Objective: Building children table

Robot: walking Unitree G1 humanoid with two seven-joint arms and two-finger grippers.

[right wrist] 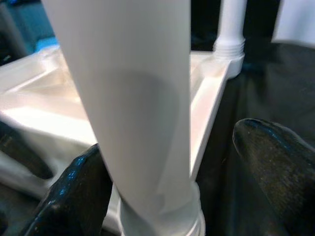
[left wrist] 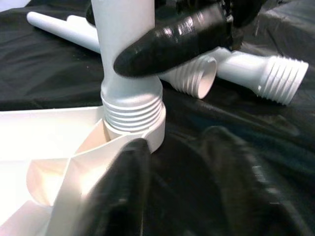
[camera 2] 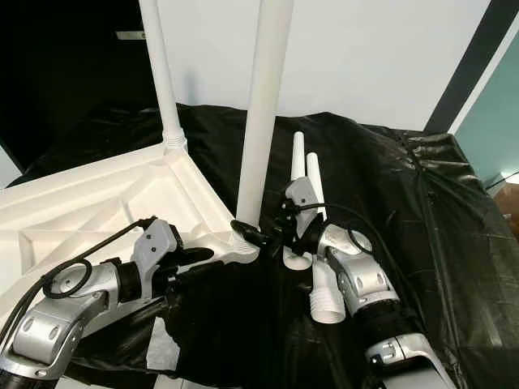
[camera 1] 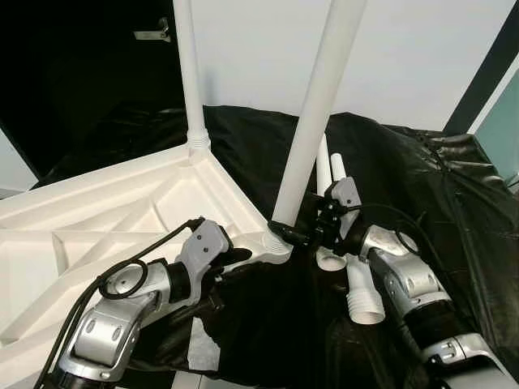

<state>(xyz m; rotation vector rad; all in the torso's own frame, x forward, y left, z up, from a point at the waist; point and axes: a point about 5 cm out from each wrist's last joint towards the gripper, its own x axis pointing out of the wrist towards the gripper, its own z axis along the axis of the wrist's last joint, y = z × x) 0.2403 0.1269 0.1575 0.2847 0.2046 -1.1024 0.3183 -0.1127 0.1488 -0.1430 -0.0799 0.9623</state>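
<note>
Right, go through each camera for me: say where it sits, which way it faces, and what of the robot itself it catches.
Left eye view: on the head, looking forward and down at the upturned white tabletop on black sheeting; both silver arms show.
Right eye view: the same scene from the other eye.
Left wrist view: looks along the left pincer at the near leg and its threaded socket.
Right wrist view: looks along the right pincer, its fingers either side of that leg.
Shared: all four show the near leg; the spare legs lie beside it.

Loose legs [camera 1: 361,284] right of tabletop [camera 1: 97,227]
</note>
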